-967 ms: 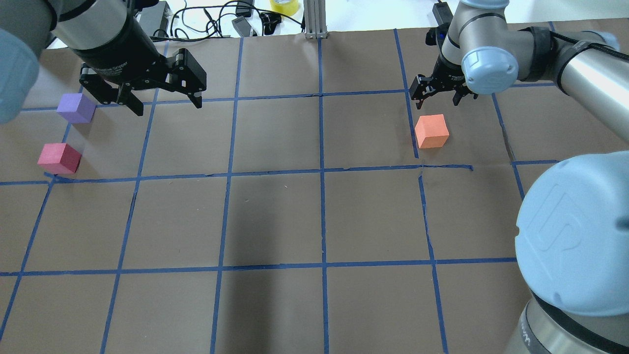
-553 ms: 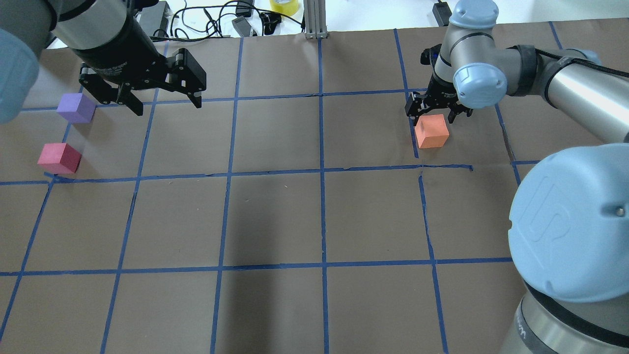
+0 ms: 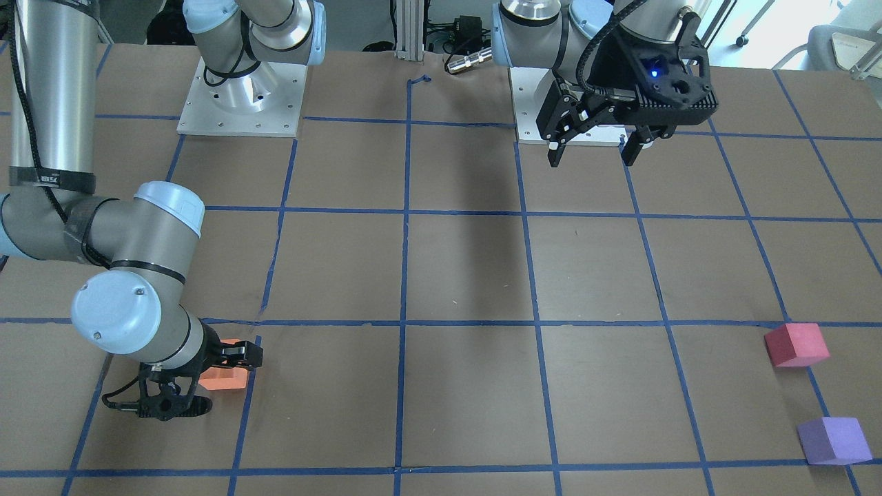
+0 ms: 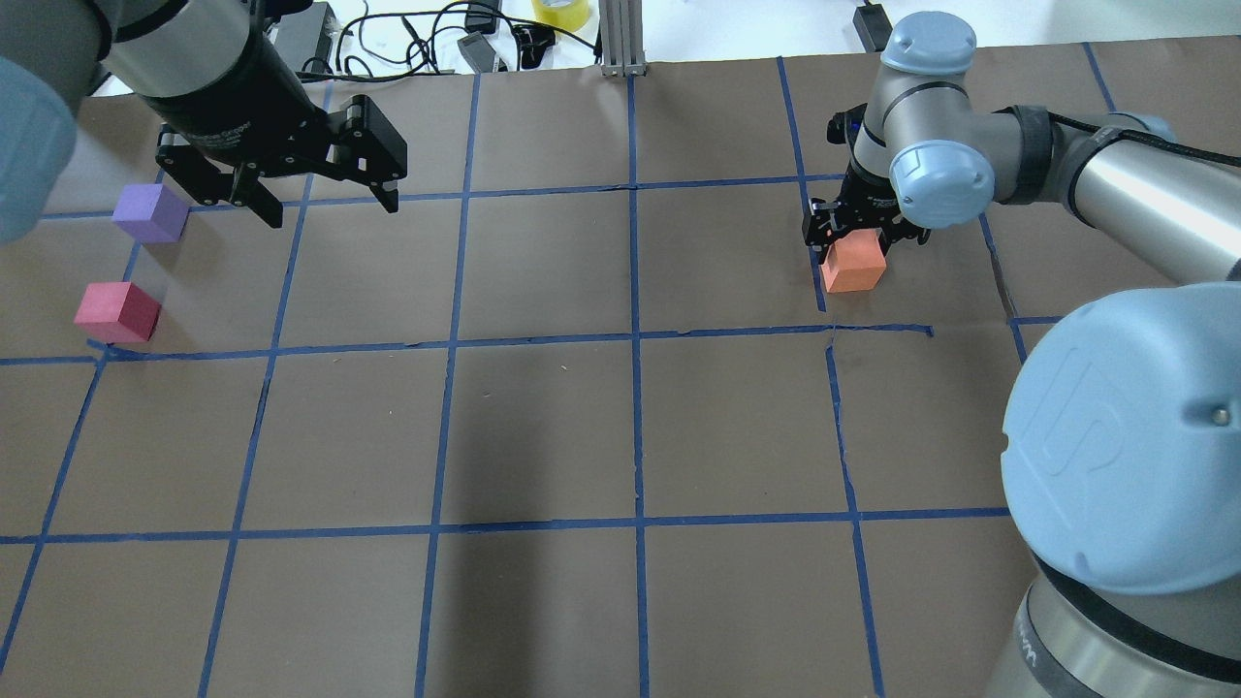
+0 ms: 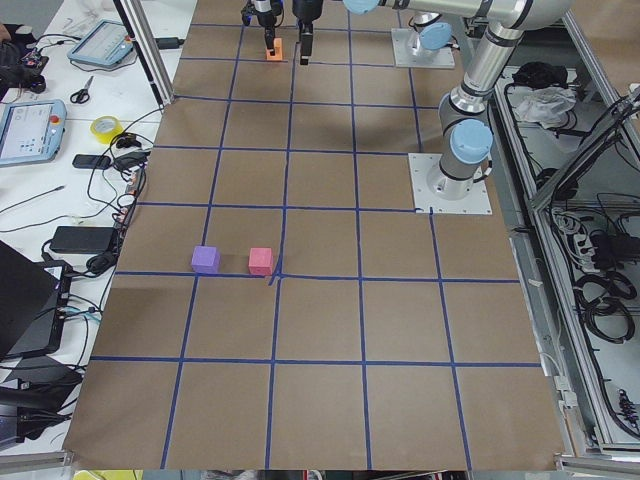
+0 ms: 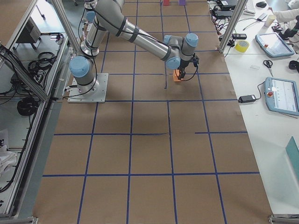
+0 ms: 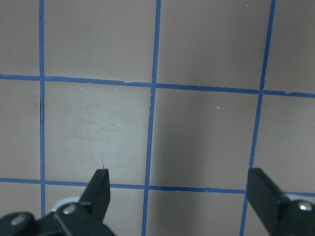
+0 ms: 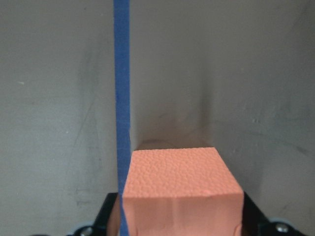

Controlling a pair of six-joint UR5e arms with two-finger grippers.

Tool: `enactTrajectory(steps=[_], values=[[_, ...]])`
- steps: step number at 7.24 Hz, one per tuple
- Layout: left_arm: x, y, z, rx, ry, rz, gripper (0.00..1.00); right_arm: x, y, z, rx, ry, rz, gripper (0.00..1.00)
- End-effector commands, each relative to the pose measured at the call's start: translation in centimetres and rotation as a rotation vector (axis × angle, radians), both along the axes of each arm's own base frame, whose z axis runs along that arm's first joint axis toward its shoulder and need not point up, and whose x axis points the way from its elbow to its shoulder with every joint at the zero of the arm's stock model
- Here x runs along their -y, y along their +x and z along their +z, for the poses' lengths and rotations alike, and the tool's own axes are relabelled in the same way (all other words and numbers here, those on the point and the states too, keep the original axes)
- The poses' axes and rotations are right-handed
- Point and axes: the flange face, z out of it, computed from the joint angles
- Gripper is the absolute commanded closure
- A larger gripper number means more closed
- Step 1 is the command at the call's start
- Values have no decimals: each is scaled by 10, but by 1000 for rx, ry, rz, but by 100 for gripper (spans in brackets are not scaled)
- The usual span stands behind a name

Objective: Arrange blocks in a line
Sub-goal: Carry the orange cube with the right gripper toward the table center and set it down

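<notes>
The orange block (image 4: 853, 264) sits on the brown paper at the far right, beside a blue tape line. My right gripper (image 4: 859, 240) is down over it, open, a finger on each side; the right wrist view shows the block (image 8: 182, 189) between the jaws. In the front view the gripper (image 3: 207, 382) half hides the block (image 3: 222, 380). The purple block (image 4: 150, 213) and the red-pink block (image 4: 116, 312) sit close together at the far left. My left gripper (image 4: 332, 211) hangs open and empty above the table, right of the purple block; its wrist view shows only paper between the fingertips (image 7: 101, 182).
Blue tape lines (image 4: 635, 339) form a grid on the brown paper. An aluminium post (image 4: 620, 39), cables and a yellow tape roll (image 4: 560, 12) lie past the far edge. The arm base plates (image 3: 241, 96) stand on the robot's side.
My right gripper has moved toward me and dropped from behind the orange block down around it. The left arm and all three blocks have not moved.
</notes>
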Motion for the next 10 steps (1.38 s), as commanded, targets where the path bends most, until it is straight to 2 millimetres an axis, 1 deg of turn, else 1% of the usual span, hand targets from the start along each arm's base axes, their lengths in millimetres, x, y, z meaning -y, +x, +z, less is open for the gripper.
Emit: enactTrajectory(steps=[1,2,3,4,5,6,7,8,9,10], values=[[0,1,0,0,1,1,0,2,0,5,-2,-5,-2,73],[0,1,0,0,1,1,0,3,0,8,2,-13,-5,78],[0,1,0,0,1,1,0,2,7,15,1,-26,4,78],[0,1,0,0,1,1,0,-2,34,29,-2,-50,27,77],[0,1,0,0,1,1,0,-5,68,44,-6,-78,-9,77],[0,1,0,0,1,1,0,-6,117,62,12,-109,-85,76],[0,1,0,0,1,1,0,-15,180,73,22,-135,-104,75],[0,1,0,0,1,1,0,-33,242,60,23,-125,-118,72],[0,1,1,0,-1,1,0,-46,281,52,24,-120,-149,72],[0,1,0,0,-1,1,0,-45,291,41,19,-110,-170,72]])
